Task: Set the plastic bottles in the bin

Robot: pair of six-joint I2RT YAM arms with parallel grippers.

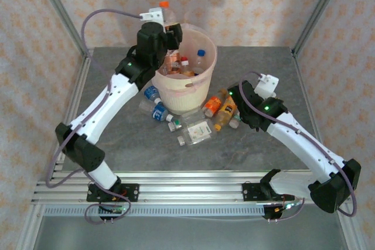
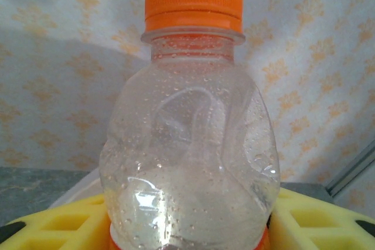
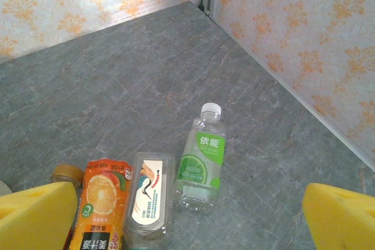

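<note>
Holding orange-capped bottle [image 2: 187,144], left end effector [image 1: 166,26] over bin [image 1: 202,89]

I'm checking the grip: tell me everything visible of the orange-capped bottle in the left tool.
The small clear plastic bottle with an orange screw cap is dented in front, beaded with droplets inside, orange-labelled low down. It stands upright, clamped between the left tool's yellow pads, by the round cream plastic bin's rim.

Bright and even, lit from above; faint soft shadow on the wall [image 2: 58,86]; small white glints on the orange-capped bottle [image 2: 187,162]; mild softness overall.
</note>
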